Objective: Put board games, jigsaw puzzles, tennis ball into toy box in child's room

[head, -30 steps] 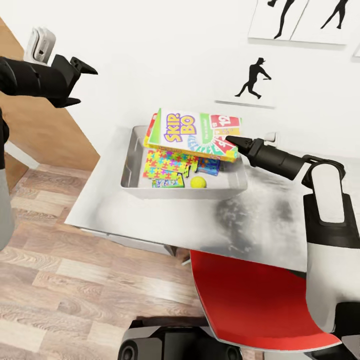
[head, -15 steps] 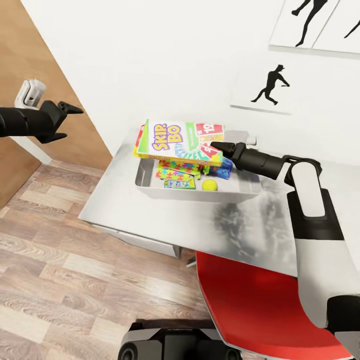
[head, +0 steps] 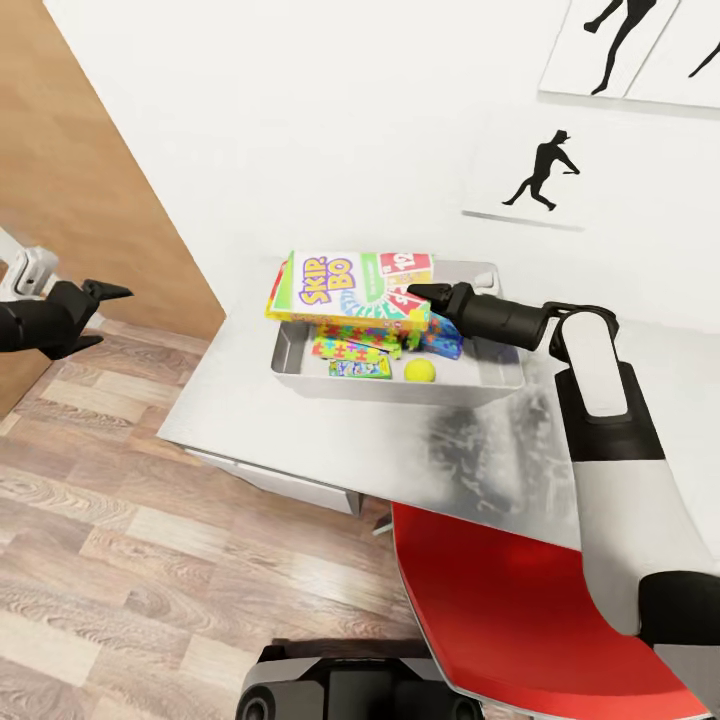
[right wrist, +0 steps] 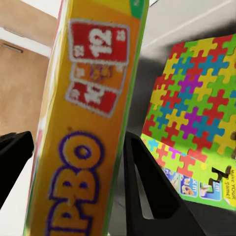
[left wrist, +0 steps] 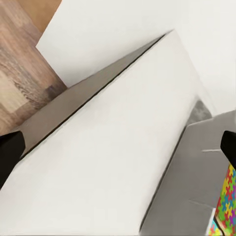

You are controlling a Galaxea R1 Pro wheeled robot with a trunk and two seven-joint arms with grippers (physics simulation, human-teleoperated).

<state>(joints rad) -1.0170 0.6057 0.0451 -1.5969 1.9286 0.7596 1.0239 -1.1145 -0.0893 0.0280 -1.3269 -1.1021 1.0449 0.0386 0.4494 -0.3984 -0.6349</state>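
Over the table (head: 330, 430), the outstretched right end effector (head: 412, 293) grips the board game (head: 345, 288) above the toy box (head: 500, 372).

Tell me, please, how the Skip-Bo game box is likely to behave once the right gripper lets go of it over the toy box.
The Skip-Bo game box looks stiff and flat, so it should drop without bending. Held by one end in the right gripper, it would probably settle tilted on the jigsaw puzzle and toy box rim. It could nudge the tennis ball, which rolls easily.
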